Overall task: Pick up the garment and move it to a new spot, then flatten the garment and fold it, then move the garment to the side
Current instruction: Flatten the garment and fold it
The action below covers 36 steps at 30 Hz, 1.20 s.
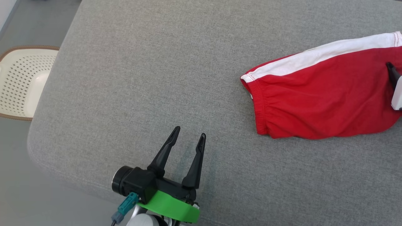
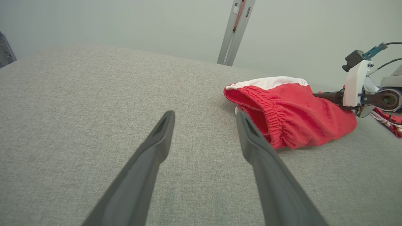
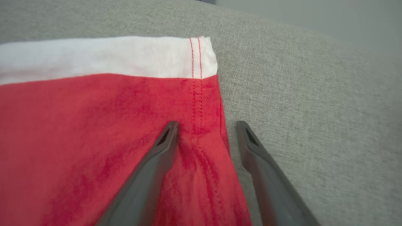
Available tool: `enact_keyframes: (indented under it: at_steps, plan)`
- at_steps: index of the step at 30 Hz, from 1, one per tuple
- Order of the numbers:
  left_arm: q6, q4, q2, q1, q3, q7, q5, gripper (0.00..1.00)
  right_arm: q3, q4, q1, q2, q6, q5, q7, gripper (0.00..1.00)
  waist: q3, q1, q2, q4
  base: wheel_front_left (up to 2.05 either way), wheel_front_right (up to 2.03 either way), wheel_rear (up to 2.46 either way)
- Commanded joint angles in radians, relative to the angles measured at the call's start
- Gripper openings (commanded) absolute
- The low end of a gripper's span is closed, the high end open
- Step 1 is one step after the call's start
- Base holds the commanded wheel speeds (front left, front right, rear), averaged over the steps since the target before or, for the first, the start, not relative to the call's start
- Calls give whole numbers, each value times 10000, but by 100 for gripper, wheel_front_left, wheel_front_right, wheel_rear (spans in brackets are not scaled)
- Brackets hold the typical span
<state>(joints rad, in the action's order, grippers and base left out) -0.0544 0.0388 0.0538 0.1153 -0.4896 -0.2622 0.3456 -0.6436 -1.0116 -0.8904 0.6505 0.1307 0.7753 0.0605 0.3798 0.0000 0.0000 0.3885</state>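
**Right claw spread over garment hem, left claw idle and open**

Left gripper (image 1: pixel 190 133): arm comes up from the near edge of the gray cushion (image 1: pixel 157 78), left of centre. Green collar (image 1: pixel 169 207) at the wrist. Fingers point far and slightly right, low over bare fabric. Jaws spread wide, released, gripping nothing and touching nothing. It sits well apart from the garment (image 1: pixel 314 100).

Right gripper (image 3: pixel 208 125): comes in from the right edge, and in the left wrist view its fingers lie low and near-level, pointing left over the cloth. Jaws apart, not clenched. One fingertip (image 3: pixel 171 131) rests on the red cloth. The other is over gray cushion just beside the cloth edge. The stitched hem runs between the two, with no pinch on it.

Garment: lies on the right side of the cushion, red with a white band along its far side. The gathered elastic edge faces left, toward the left gripper. It is lumpy, not flat.

A white perforated plastic piece (image 1: pixel 22 81) with a brown rim sits off the cushion at far left.
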Motion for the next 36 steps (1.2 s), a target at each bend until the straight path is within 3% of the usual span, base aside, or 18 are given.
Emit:
enact_keyframes:
  at_steps: [1, 7, 17, 24, 29, 30, 36]
  plan:
    - [-62, -6, -21, -27, 39, -33, -128, 100, -242, -280, 416, -264, -1, 73, 330, 0, -4, 0, 0, -89, 0, 0, 0]
    - [10, -13, -27, -139, 192, -31, -281, 100, -255, -403, 523, -217, -18, 218, -227, 0, -320, 0, 0, -717, 0, 0, 0]
    - [650, -148, -5, -953, 1454, -32, -1002, 100, -278, -189, 991, 89, -9, 278, -1315, 0, -1575, 0, 0, -2225, 0, 0, 0]
    - [582, -149, 10, -1418, 1893, -32, -1385, 100, -411, -64, 808, 199, -9, -13, -1601, 0, -2137, 0, 0, -2624, 0, 0, 0]
    - [471, -63, -3, -1505, 1789, -32, -1470, 100, -377, -86, 345, -399, -7, -196, -1414, 0, -2307, 0, 0, -2521, 0, 0, 0]
    - [406, 122, -13, -1564, 1562, -32, -1413, 100, -308, -152, 42, -1154, -7, -237, -1235, 0, -2453, 0, 0, -2271, 0, 0, 0]
    - [413, 368, -20, -1633, 1360, -33, -1232, 100, 7, -667, -193, -2328, -5, -502, -1350, 0, -2759, 0, 0, -1847, 0, 0, 0]
